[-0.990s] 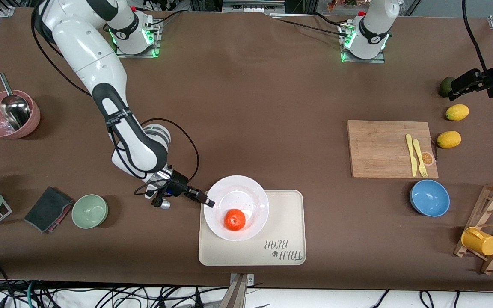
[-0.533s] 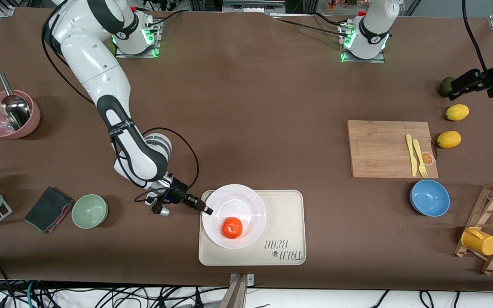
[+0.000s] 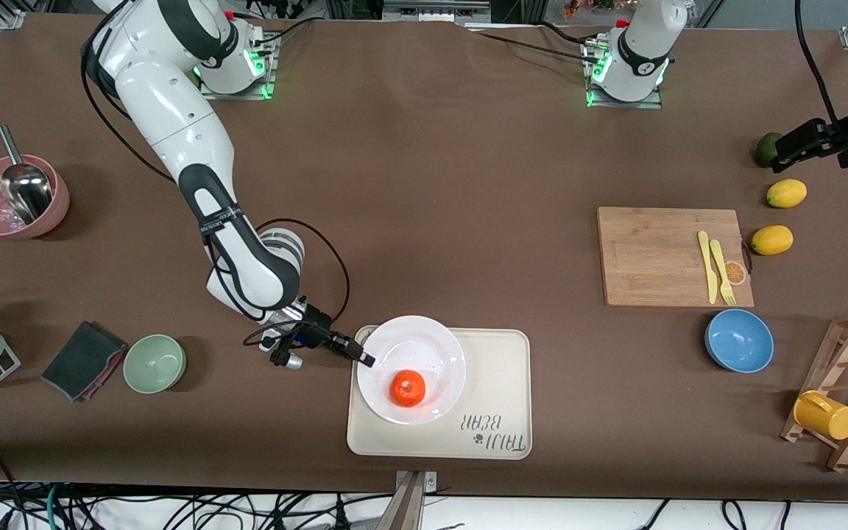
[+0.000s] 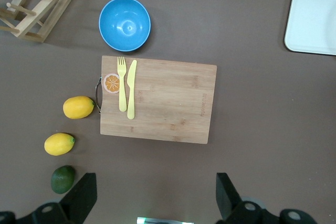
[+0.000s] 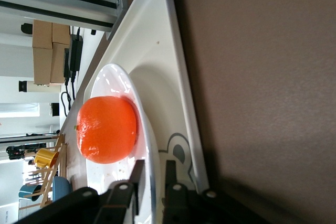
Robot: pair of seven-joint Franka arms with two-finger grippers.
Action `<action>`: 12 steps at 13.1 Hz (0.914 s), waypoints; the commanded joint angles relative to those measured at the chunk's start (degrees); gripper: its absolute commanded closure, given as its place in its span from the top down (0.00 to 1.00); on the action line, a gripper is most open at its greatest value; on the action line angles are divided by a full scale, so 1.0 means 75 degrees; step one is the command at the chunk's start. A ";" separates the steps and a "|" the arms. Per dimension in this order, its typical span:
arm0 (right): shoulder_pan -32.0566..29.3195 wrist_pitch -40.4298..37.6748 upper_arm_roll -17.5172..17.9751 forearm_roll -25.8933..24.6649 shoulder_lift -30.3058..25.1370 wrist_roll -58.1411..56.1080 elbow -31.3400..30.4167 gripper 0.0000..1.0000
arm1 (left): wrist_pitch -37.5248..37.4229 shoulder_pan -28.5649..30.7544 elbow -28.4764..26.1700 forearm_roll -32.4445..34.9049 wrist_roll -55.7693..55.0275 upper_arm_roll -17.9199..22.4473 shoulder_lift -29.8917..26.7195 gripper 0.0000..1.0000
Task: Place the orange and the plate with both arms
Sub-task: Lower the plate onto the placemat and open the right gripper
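Since the previous frame the tray (image 3: pixel 497 383) and the plate (image 3: pixel 435 350) on it have shifted slightly toward my left arm's end of the table, and the orange (image 3: pixel 408 388) has moved along with them. My right arm reaches low across the table; my right gripper (image 3: pixel 366 358) is opening around the plate's rim, one finger (image 5: pixel 131 190) above it and one below. The plate is glossy white, the orange bright and slightly flattened. My left arm waits, its left gripper (image 3: pixel 781 154) spread wide over the dark green fruit (image 3: pixel 765 147).
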 commanded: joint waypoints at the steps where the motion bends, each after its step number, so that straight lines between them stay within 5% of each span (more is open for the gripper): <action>1: 0.0081 0.0109 -0.0061 -0.0037 0.0119 -0.0139 0.0305 1.00 | -0.0076 0.0005 0.0170 -0.0144 0.0007 -0.0003 0.0070 1.00; 12: -0.0071 0.0038 -0.0143 -0.1231 -0.0934 -0.0011 -0.0231 1.00 | -0.0076 0.0029 0.0170 -0.0155 0.0007 0.0009 0.0058 1.00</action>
